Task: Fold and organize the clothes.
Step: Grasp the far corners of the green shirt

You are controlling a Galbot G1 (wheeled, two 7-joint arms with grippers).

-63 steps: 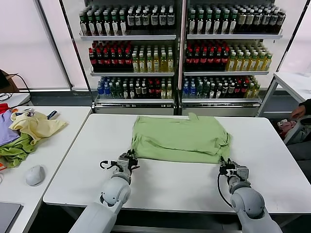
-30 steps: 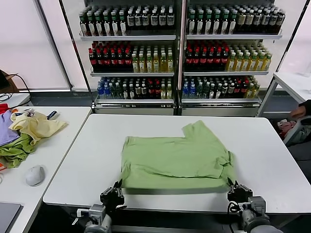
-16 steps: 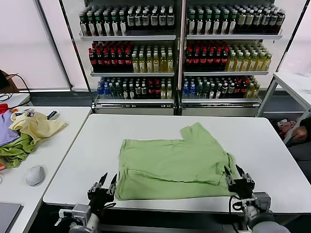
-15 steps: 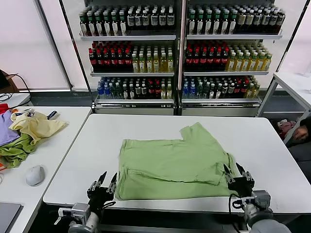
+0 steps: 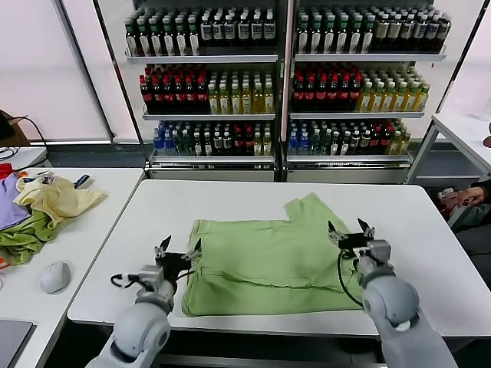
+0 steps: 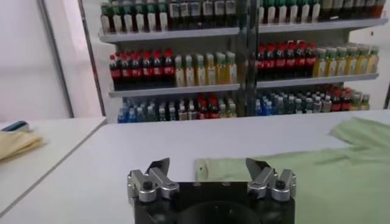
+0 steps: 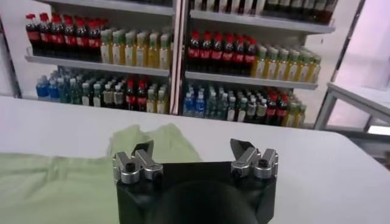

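The green shirt (image 5: 268, 264) lies flat on the table (image 5: 230, 199) — left gripper (image 5: 177, 249) and right gripper (image 5: 347, 228) flank it, fingers wide, holding nothing.

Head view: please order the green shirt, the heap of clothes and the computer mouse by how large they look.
1. green shirt
2. heap of clothes, partly cut off by the picture's edge
3. computer mouse

Matt green cloth shirt (image 5: 272, 261) on smooth white table (image 5: 176, 207)
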